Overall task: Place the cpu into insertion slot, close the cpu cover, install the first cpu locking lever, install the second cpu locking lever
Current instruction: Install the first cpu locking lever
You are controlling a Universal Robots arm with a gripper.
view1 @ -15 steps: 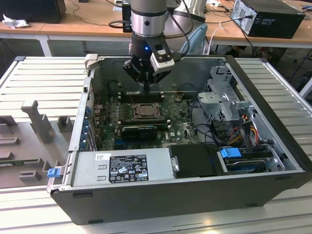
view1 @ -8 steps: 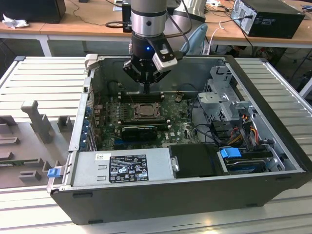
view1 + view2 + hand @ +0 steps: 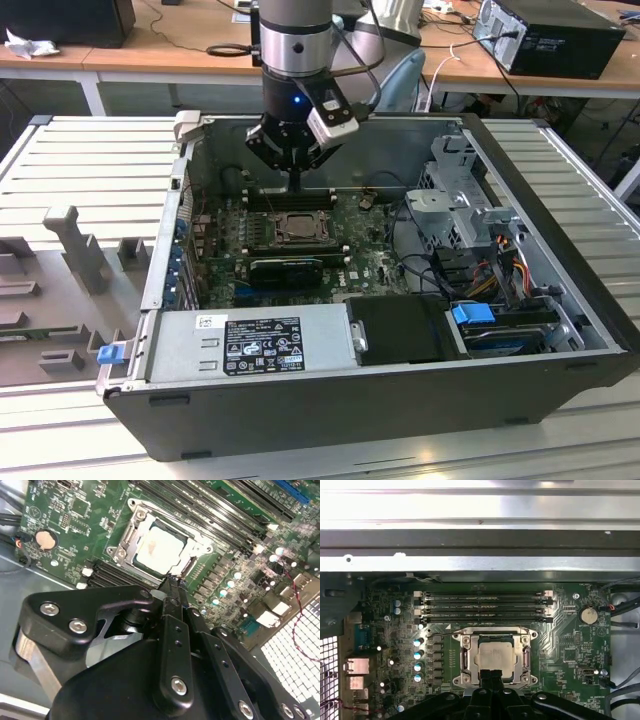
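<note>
Beige cpu (image 3: 495, 656) lies flat, face up, square with insertion slot (image 3: 470, 667).

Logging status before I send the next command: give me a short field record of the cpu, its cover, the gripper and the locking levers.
cpu: lying flat in the insertion slot
cpu cover: down over the slot, with the cpu showing through its window
gripper: shut, holding nothing
gripper position: inside the computer case, tips over the insertion slot area
contact with cover: cannot tell
locking levers: cannot tell whether they are latched
</note>
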